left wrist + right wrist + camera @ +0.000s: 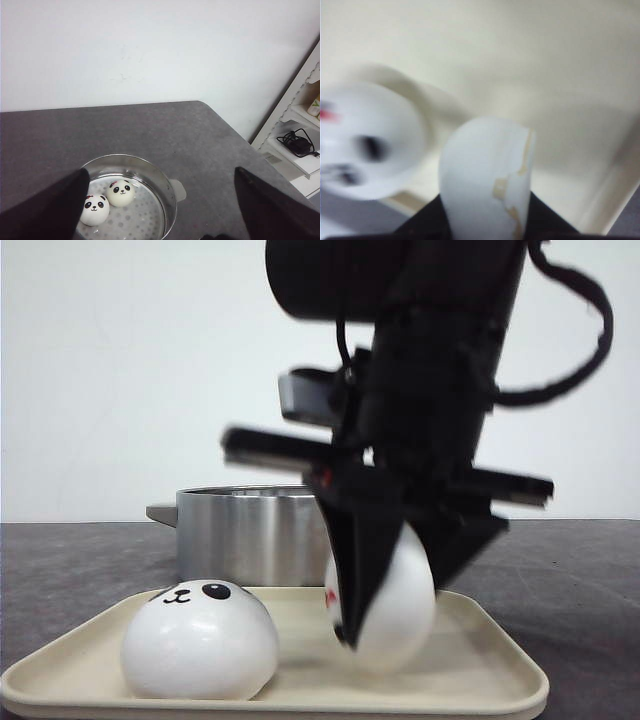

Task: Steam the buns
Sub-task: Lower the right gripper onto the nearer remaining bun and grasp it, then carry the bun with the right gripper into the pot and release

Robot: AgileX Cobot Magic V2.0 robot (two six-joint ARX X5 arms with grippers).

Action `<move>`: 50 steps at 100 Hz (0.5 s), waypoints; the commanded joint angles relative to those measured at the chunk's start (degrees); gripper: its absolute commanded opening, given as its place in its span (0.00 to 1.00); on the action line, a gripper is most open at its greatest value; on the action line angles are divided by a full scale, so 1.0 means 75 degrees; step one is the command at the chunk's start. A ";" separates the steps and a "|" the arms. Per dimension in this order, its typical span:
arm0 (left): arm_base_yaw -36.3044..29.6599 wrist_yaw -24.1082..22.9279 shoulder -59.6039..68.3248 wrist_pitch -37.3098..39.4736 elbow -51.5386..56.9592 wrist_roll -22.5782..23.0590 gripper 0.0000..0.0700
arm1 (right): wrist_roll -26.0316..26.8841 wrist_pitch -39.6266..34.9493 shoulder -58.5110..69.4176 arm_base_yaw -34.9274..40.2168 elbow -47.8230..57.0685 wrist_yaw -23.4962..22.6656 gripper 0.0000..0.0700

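Observation:
On the beige tray (480,680) a white panda-faced bun (200,640) rests at the left. My right gripper (390,600) is shut on a second bun (400,610), squeezed between the black fingers just above the tray; the right wrist view shows this held bun (487,180) close up and the resting bun (367,140) blurred beside it. Two more panda buns (120,192) (95,209) lie in the steel steamer pot (170,197). My left gripper (160,220) hangs open above the pot, its fingers (45,210) wide apart.
The steel pot (250,535) stands behind the tray on the dark grey table (80,560). White shelving (300,145) with a black cable stands off the table's far corner in the left wrist view. A white wall fills the background.

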 commanded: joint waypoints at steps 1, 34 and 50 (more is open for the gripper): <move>-0.0058 -0.0023 0.0029 0.0090 0.0131 0.0137 0.78 | 0.0015 0.0029 -0.0411 0.0227 0.0708 0.0017 0.01; -0.0058 -0.0050 0.0050 0.0160 0.0131 0.0137 0.78 | -0.1798 0.0443 -0.0772 -0.0251 0.3185 0.1154 0.01; -0.0058 -0.0050 0.0146 0.0265 0.0131 0.0143 0.78 | -0.1853 0.0790 -0.0216 -0.1457 0.3226 0.0341 0.01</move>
